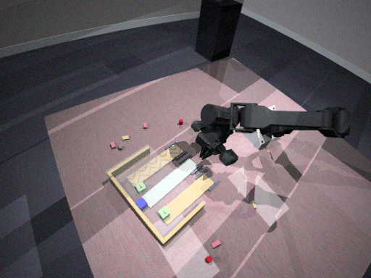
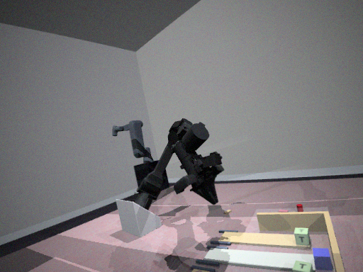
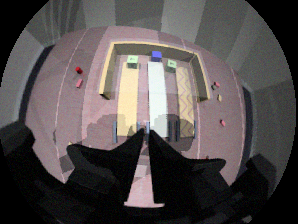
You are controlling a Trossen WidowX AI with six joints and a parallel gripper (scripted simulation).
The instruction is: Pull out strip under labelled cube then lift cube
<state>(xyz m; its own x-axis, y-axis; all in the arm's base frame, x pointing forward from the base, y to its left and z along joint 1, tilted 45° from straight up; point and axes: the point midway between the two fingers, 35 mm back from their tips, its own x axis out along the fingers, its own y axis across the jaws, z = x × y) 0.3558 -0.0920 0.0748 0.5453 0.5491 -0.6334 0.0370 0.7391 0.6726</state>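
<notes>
the pincer (image 1: 204, 156) (image 2: 215, 202) (image 3: 147, 131) is clenched, with its fingertips together and nothing visible between them. it points down, raised above the floor, outside the open side of the three-walled frame (image 1: 135, 208) (image 2: 334, 241) (image 3: 152, 49).

target: the labelled green cube (image 1: 164, 212) (image 2: 301, 236) (image 3: 132, 62) appears to rest on the far end of the plain yellow strip (image 1: 192, 195) (image 2: 262, 239) (image 3: 128, 100), near the back wall. the other green cube (image 1: 140, 187) (image 2: 302, 266) (image 3: 171, 66), also labelled, appears to sit beside the zigzag strip (image 1: 156, 166) (image 3: 185, 100), not on it. the blue cube (image 1: 141, 203) (image 2: 322, 259) (image 3: 156, 56) is at the end of the pale strip (image 1: 172, 182) (image 2: 248, 258) (image 3: 157, 100).

alignment: in the wrist view, the yellow strip's near end lies left of the fingertips, and its long axis runs up the view, away from the pincer toward the back wall. the coming move probably requires a sideways shift to that end, opening of the fingers, then a straight pull along this axis, out through the open side. caution: a skewed pull could drag the cube or disturb the pale strip.
</notes>
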